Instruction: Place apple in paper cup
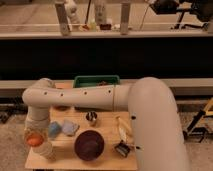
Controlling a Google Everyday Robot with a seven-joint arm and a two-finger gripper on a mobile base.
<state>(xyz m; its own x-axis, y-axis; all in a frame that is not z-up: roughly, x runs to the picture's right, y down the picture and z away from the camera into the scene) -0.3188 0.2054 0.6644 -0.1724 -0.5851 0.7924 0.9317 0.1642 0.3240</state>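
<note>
end effector [36, 137] at table [107, 163] corner, dark bowl [89, 145] near, arm [90, 97] spanning behind

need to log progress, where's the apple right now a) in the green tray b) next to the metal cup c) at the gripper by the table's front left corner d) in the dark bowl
C: the apple shows orange at the gripper, over the front left corner of the table close by the paper cup, away from the dark bowl.
</note>
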